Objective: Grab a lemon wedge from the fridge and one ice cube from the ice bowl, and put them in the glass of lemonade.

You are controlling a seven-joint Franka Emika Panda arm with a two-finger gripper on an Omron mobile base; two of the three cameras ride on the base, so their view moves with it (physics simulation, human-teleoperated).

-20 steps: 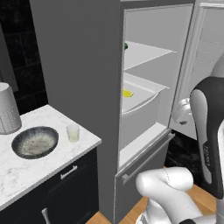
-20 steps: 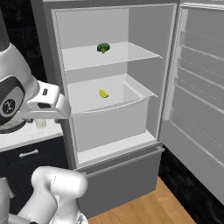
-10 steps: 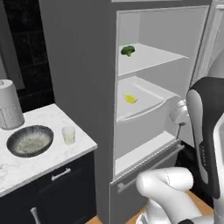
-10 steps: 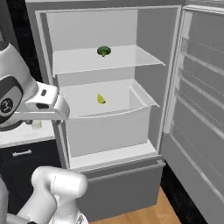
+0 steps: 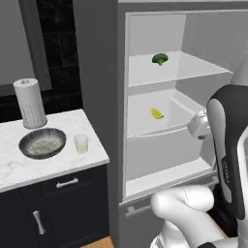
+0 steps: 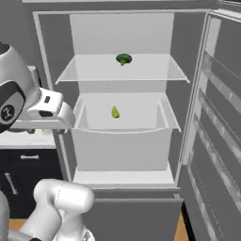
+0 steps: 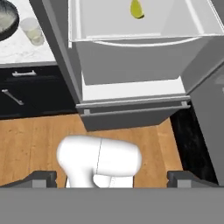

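The fridge (image 6: 188, 141) stands open with the lemon wedge (image 6: 115, 112) on its lower shelf; the jaws are spread wide, seemingly holding nothing.

Rendered scene under even, diffuse illumination with no single visible lamp. The white interior of the fridge (image 6: 122, 37) is a bright region in both base views, its back wall shading gently darker toward the side walls; beneath its upper shelf lies a soft grey band of shadow. Left of the fridge, the dark backsplash (image 5: 58, 53) and dark cabinets (image 5: 53, 208) read nearly black with little detail, while the marble counter (image 5: 19, 164) stays pale and free of glare. All three views are slightly soft, with coarse pixel edges. In the hand view, straight lines below the fridge stay straight, and the wooden floor (image 7: 35, 144) appears evenly lit.
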